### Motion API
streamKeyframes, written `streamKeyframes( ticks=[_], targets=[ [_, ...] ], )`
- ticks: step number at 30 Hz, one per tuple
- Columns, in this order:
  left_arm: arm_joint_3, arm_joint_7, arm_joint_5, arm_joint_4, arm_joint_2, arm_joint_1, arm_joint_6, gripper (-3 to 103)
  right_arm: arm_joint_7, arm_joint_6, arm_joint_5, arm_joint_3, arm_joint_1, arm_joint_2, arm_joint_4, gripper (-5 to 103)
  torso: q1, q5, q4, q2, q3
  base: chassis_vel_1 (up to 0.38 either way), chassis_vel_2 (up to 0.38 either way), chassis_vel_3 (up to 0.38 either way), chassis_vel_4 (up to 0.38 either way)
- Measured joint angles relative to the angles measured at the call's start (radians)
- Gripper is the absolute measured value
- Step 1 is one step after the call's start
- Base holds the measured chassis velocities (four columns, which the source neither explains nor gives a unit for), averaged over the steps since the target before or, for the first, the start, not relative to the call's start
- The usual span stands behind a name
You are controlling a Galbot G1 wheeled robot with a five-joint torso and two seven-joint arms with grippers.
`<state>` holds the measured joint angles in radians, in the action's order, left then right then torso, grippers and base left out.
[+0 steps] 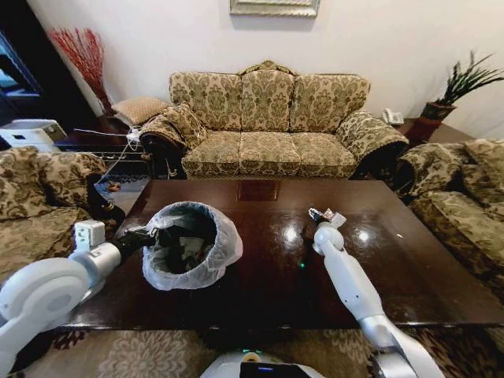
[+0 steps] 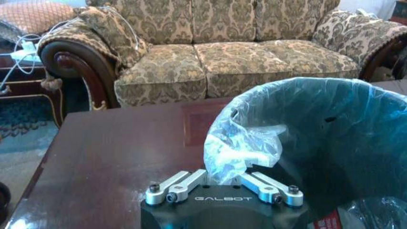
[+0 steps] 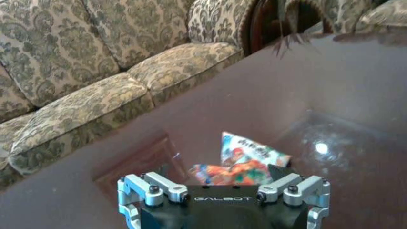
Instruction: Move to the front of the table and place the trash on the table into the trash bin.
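While the left hand (image 2: 224,183) pinches the bin (image 1: 191,244) liner, the right hand (image 3: 224,191) is open by a wrapper (image 3: 245,160) — not yet dropped in; the worktop (image 1: 409,268) looks otherwise bare.

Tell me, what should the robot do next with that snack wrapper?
Probably grasp it, then carry it sideways to the trash bin. The right gripper seems to be open by the wrapper on the table, and the left gripper grips the bin's bag rim.

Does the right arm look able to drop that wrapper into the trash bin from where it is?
Probably not: the right gripper doesn't hold the wrapper yet, and bare table separates it from the trash bin.
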<state>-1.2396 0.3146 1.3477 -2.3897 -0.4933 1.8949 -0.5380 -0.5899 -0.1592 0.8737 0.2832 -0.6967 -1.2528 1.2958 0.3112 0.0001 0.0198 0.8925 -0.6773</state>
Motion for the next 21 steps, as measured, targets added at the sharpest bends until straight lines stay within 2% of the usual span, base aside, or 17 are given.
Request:
streamKeyframes(
  ticks=[5, 7, 9, 15, 18, 20, 21],
  targets=[
    [0.015, -0.001, -0.004, 0.016, 0.010, -0.010, 0.006, 2, 0.000, 0.001, 0.006, 0.005, -0.001, 0.006, -0.005, 100, 0.000, -0.0005, 0.0002, 0.000, 0.000, 0.000, 0.000, 0.000, 0.000],
    [0.025, -0.003, -0.005, 0.022, 0.017, -0.018, 0.010, 2, 0.000, 0.002, 0.028, 0.004, 0.012, 0.005, -0.028, 100, 0.000, -0.0005, 0.0006, 0.000, 0.000, 0.000, 0.000, 0.000, 0.000],
    [0.031, -0.003, -0.005, 0.024, 0.016, -0.022, 0.016, 2, 0.000, 0.003, 0.092, -0.001, 0.037, 0.005, -0.061, 100, 0.000, 0.0000, 0.0006, 0.000, 0.000, 0.000, 0.000, 0.000, 0.000],
    [0.037, -0.010, -0.016, 0.035, 0.010, -0.019, 0.018, 2, -0.001, 0.002, 0.136, -0.015, 0.056, 0.015, -0.100, 103, 0.000, 0.0001, 0.0005, 0.000, 0.000, 0.000, 0.000, 0.000, 0.000],
    [0.043, -0.013, -0.017, 0.039, 0.014, -0.026, 0.022, 2, -0.001, 0.005, 0.137, -0.016, 0.070, 0.017, -0.126, 95, 0.000, -0.0003, 0.0006, 0.000, 0.000, 0.000, 0.000, 0.000, 0.000],
    [0.045, -0.013, -0.017, 0.040, 0.015, -0.028, 0.023, 2, 0.002, 0.007, 0.138, -0.018, 0.073, 0.019, -0.134, 95, 0.000, -0.0003, 0.0006, 0.000, 0.000, 0.000, 0.000, 0.000, 0.000],
    [0.049, -0.013, -0.017, 0.040, 0.015, -0.030, 0.023, 2, 0.007, 0.011, 0.140, -0.022, 0.077, 0.023, -0.147, 85, 0.000, -0.0002, 0.0005, 0.000, 0.000, 0.000, 0.000, 0.000, 0.000]
  ],
)
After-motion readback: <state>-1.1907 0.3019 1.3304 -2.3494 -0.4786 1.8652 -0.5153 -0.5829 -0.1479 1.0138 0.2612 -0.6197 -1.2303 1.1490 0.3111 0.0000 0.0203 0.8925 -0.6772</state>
